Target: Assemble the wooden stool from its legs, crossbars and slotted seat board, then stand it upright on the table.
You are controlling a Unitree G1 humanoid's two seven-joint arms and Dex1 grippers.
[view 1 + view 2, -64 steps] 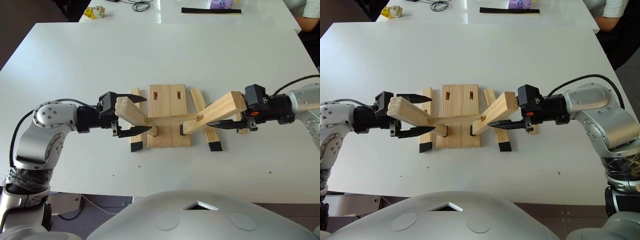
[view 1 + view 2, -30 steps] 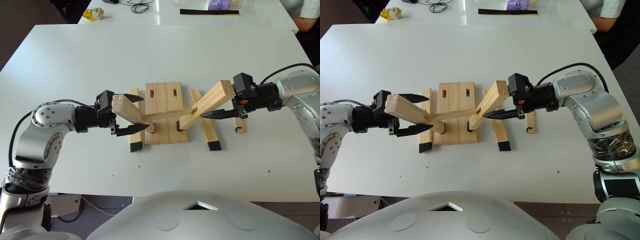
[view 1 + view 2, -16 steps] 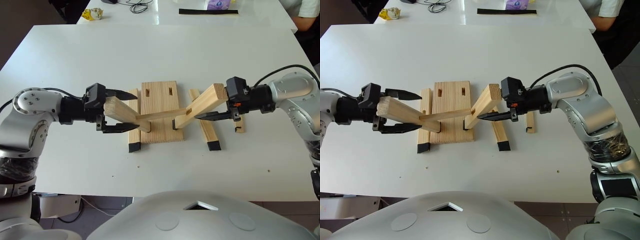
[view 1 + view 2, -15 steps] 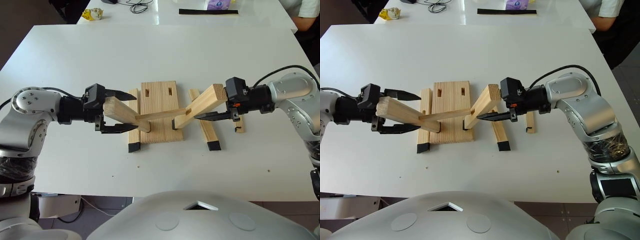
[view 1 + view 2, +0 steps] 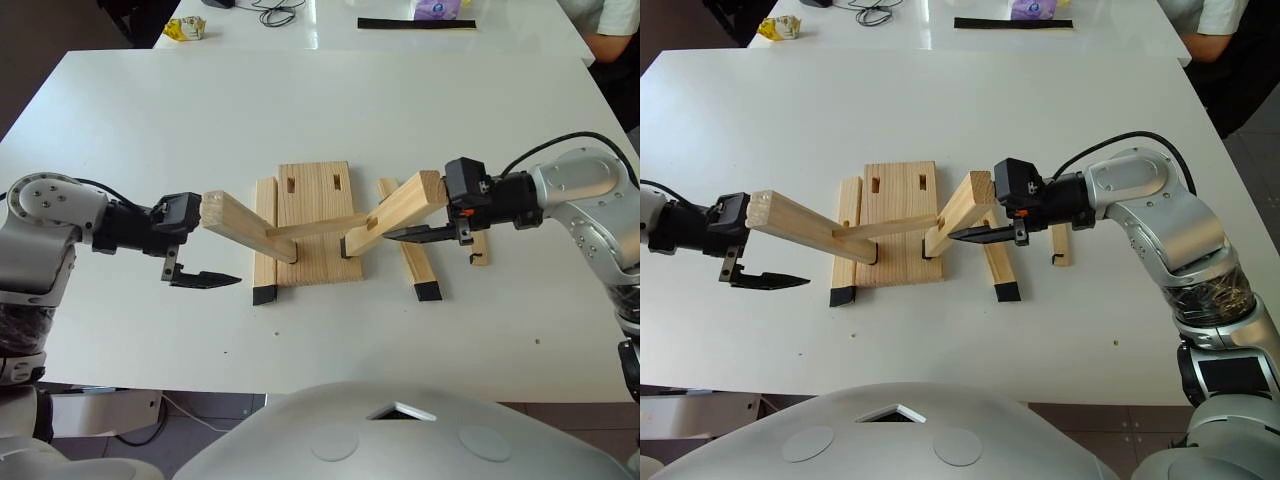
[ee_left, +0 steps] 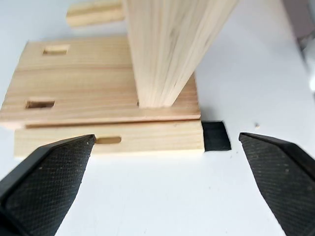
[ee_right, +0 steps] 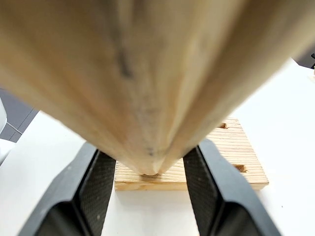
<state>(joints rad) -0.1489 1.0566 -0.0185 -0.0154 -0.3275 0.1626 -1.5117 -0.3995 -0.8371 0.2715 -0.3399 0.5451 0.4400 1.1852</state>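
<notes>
seat board flat, crossbar joins 2 tilted legs

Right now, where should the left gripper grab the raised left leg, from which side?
Probably grip the left leg at its free outer end, from the robot's left: that end juts toward the open left gripper; the crossbar occupies the inner end.

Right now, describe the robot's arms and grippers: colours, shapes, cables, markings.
The left arm and right arm both have rounded silver-grey shells and black wrist sections. A thin black cable loops over the right one, and a small orange mark sits by its wrist. The left gripper and right gripper each have two black, tapering fingers with cross-hatched pads.
</notes>
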